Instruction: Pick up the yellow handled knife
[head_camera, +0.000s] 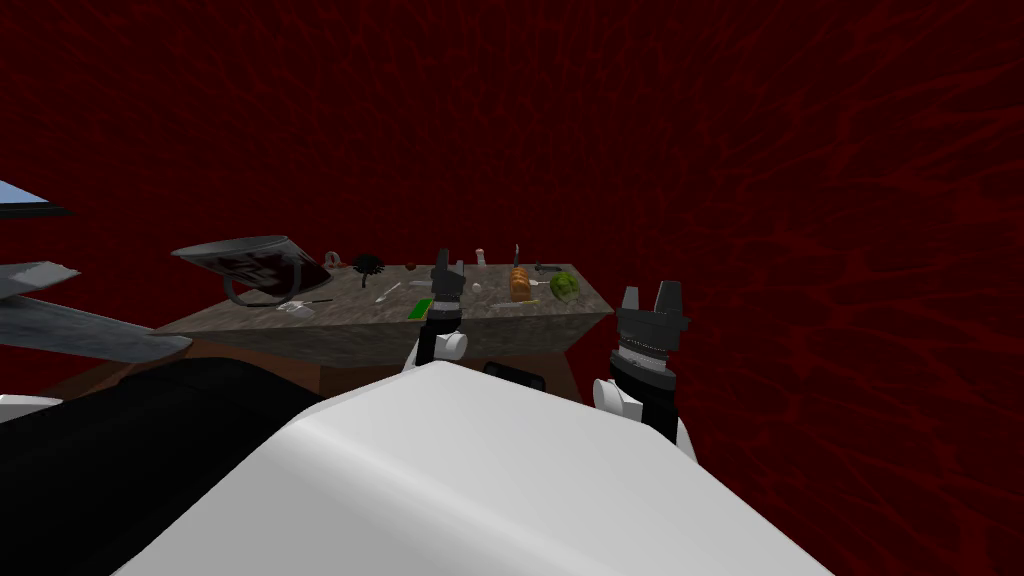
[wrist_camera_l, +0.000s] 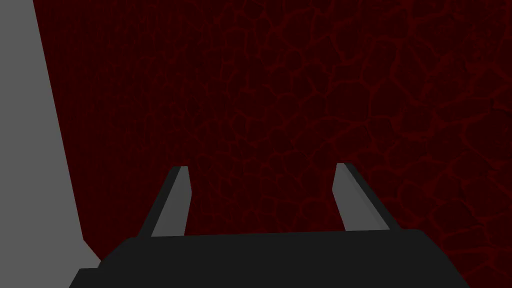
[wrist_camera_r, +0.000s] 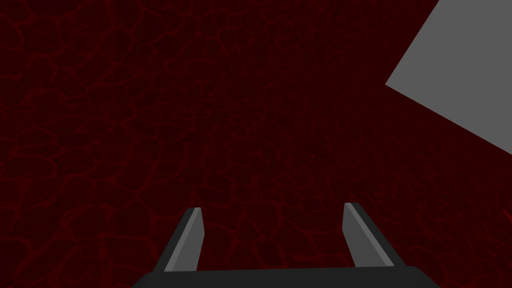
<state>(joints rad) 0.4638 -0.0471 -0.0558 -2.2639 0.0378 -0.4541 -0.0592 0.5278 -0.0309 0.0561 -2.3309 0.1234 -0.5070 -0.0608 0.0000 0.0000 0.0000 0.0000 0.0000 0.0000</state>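
So far nothing is done: your left gripper (head_camera: 448, 262) and right gripper (head_camera: 650, 297) both stand wide and empty near the counter (head_camera: 350, 320), where the knife, too small to single out, awaits approach and grasp.
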